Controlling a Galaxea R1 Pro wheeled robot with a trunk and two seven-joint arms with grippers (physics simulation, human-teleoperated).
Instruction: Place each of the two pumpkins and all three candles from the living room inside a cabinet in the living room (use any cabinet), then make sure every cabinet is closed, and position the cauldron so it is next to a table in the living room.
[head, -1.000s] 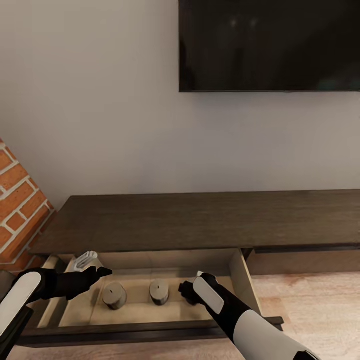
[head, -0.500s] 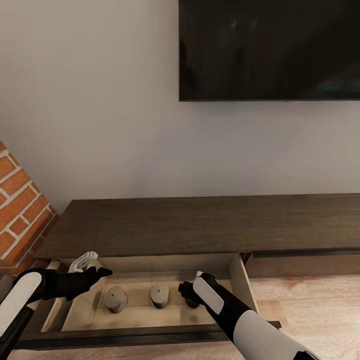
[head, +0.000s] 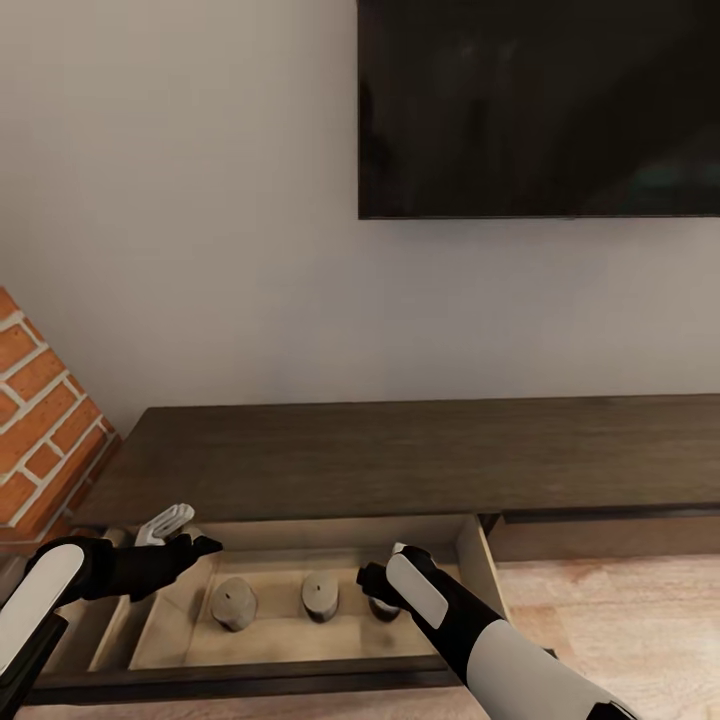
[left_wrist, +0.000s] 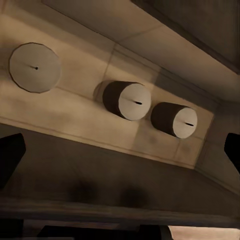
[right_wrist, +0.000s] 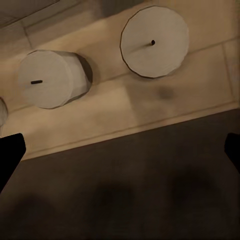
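Observation:
The dark brown cabinet (head: 400, 450) stands against the wall with its left drawer (head: 478, 565) pulled out. Three candles rest on the pale drawer floor in a row: left (head: 233, 603), middle (head: 320, 595), and right (head: 384, 607), the last partly behind my right gripper (head: 372, 580). That gripper hovers open over the drawer's right part, above two candles (right_wrist: 155, 42) (right_wrist: 50, 80). My left gripper (head: 203, 546) is open above the drawer's left end, facing the three candles (left_wrist: 35, 67) (left_wrist: 129, 100) (left_wrist: 176, 120). The pumpkins are out of view.
A black TV (head: 540, 110) hangs on the wall above the console. A brick pillar (head: 40, 420) stands at the left, close to the drawer's end. A shut drawer front (head: 610, 535) continues to the right, above light wood floor (head: 620, 620).
The whole picture has slid down a little, so the camera has moved. Both arms keep their pose, and the candles lie in the same places in the drawer.

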